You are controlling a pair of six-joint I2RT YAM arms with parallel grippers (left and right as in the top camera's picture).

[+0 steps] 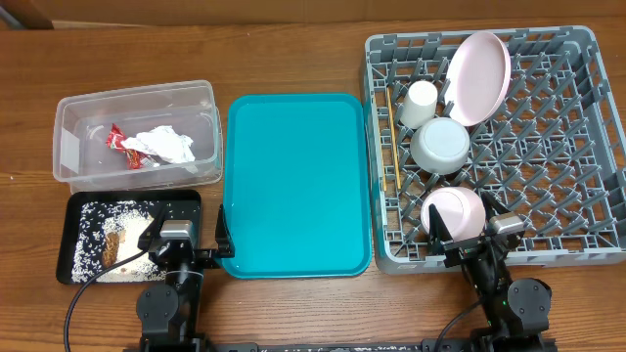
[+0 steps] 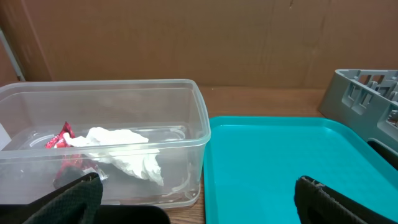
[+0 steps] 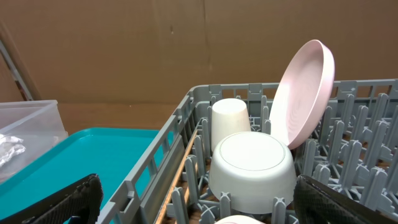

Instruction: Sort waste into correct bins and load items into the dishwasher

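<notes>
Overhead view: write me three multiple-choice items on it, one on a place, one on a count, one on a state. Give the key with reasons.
1. Where does the tissue lie?
A) on the teal tray
B) in the clear tub
C) in the black tray

2. How many bowls are in the rack?
A) one
B) two
C) three

3. How does the plate stand?
A) flat, face up
B) on edge, leaning
C) flat, face down

Key:
1 B: the tissue sits inside the tub walls, beside the red wrapper.
2 B: only a grey-white bowl and a pink bowl show among the pegs.
3 B: the right wrist view shows it up on its rim, tilted, behind the grey-white bowl.
</notes>
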